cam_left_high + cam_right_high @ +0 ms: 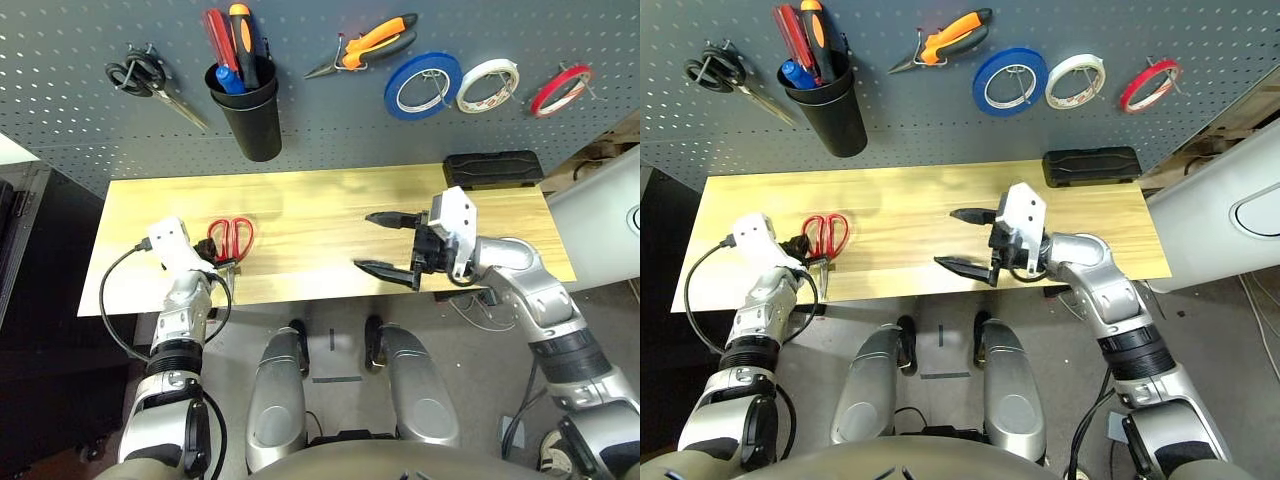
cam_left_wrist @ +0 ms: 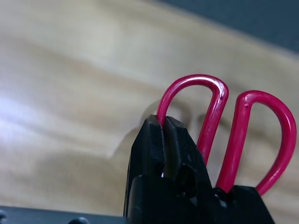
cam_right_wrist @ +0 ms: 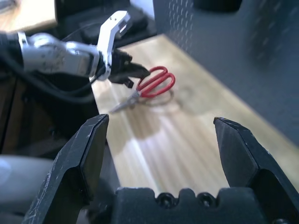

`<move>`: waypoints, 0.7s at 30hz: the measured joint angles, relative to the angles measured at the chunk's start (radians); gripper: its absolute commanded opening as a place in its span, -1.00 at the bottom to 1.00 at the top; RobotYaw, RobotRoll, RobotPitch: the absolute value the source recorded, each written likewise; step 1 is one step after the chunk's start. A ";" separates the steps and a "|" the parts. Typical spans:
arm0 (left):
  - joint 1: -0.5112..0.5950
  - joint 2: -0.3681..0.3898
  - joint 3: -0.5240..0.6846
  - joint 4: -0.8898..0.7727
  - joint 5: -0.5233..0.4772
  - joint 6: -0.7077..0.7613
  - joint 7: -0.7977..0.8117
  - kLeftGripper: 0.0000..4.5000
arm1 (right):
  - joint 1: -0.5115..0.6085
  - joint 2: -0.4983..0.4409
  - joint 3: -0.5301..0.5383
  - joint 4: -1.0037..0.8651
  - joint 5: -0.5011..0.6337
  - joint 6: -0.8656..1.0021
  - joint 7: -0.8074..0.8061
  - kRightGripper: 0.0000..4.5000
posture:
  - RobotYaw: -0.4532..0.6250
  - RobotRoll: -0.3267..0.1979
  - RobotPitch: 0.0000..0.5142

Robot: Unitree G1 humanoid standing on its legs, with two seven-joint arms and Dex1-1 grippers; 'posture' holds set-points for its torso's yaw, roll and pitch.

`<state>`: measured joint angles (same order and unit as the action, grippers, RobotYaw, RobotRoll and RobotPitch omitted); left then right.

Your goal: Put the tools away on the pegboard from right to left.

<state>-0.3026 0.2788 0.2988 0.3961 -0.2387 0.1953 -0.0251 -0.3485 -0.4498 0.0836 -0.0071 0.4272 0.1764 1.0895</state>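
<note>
Red-handled scissors [image 1: 230,240] were held above the left end of the wooden table [image 1: 320,215], near its front edge. Their two loops pointed toward the pegboard [image 1: 330,120] and their blades ran back toward the table's front edge, so the long axis went roughly front to back, tilted a little. The left gripper [image 1: 208,251] had its black fingers [image 2: 159,154] pressed together on the left-hand loop, with the rim of the red handle pinched between them.

The right gripper [image 1: 385,242] hung over the middle of the table, pointing left, its jaws spread wide with nothing between them, well apart from the scissors.

On the pegboard, from left to right, hung black-handled scissors [image 1: 145,80], a black cup [image 1: 248,110] holding a slim red-handled screwdriver [image 1: 219,38] beside other handles in orange and blue, orange-handled needle-nose pliers [image 1: 365,45], a blue tape roll [image 1: 423,85], a white tape roll [image 1: 489,84] and a thin red tape ring [image 1: 560,90]. A black case [image 1: 493,168] lay at the table's far right edge, just under the board. The stretch of table between the red-handled scissors and the board was bare wood.
</note>
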 measured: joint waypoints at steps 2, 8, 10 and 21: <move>0.007 0.001 0.020 -0.083 -0.015 0.032 0.007 -0.99 | -0.025 -0.018 -0.038 0.045 0.020 -0.010 0.028 1.00 | -0.17 0.25 -0.33; 0.040 0.001 0.062 -0.349 -0.057 0.112 0.026 -0.99 | -0.081 -0.065 -0.105 0.104 0.100 -0.013 0.131 1.00 | -0.08 0.25 -0.56; 0.041 0.001 0.074 -0.406 -0.069 0.133 0.028 -0.99 | -0.099 -0.078 -0.114 0.123 0.114 -0.005 0.154 1.00 | -0.07 0.25 -0.61; 0.015 0.009 0.137 -0.570 -0.118 0.129 0.029 -0.99 | -0.109 -0.128 -0.151 0.127 0.161 0.023 0.210 1.00 | -0.15 0.25 -0.72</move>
<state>-0.2880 0.2877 0.4361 -0.1744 -0.3566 0.3245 0.0043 -0.4575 -0.5779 -0.0678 0.1198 0.5877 0.1992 1.2993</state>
